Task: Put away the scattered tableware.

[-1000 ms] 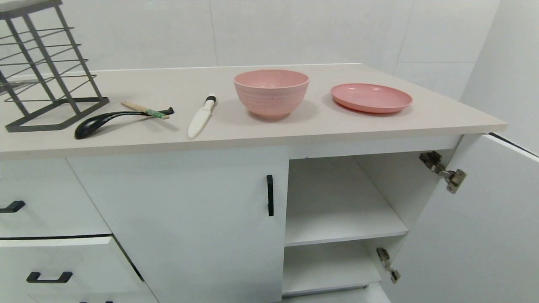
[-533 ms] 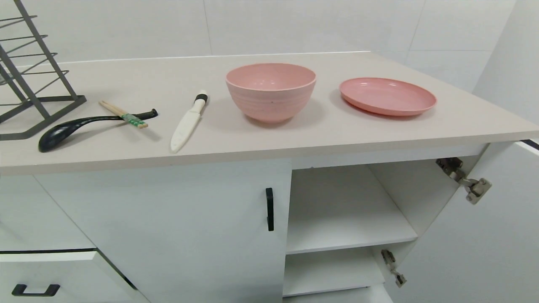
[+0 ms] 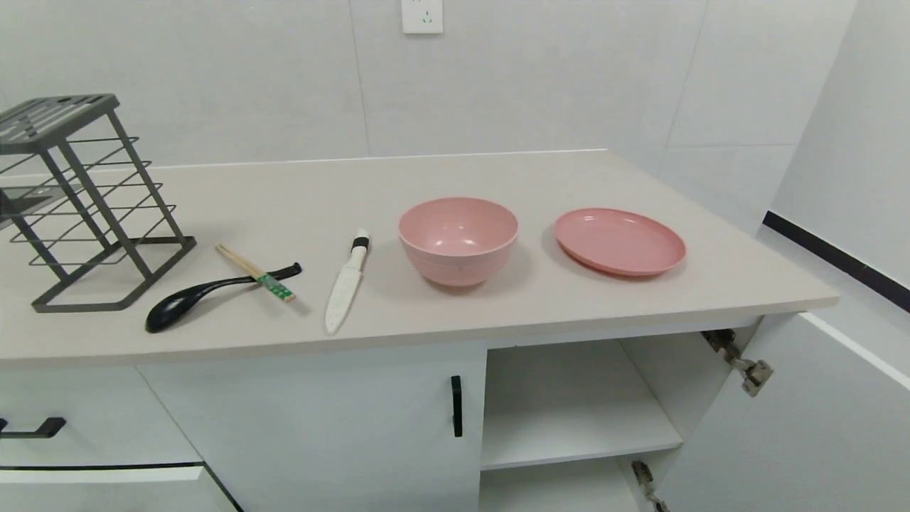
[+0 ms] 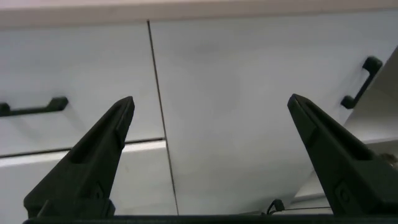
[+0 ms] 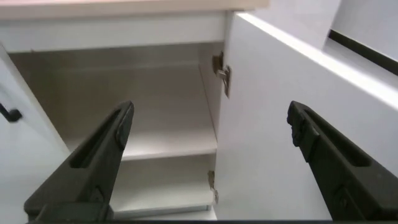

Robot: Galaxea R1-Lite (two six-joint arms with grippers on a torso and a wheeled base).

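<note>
Left hand [image 4: 210, 99] and right hand [image 5: 210, 106] spread wide, gripping nothing, low before the cabinet [image 3: 320, 427]. Above both, on the surface [image 3: 498, 313]: bowl [image 3: 458, 238], plate [image 3: 619, 240], knife [image 3: 345, 288], spoon [image 3: 167, 316], chopsticks [image 3: 257, 274]. Ahead of right hand, open shelf [image 5: 155, 143]. Seems barely begun: all five left to stow.
</note>
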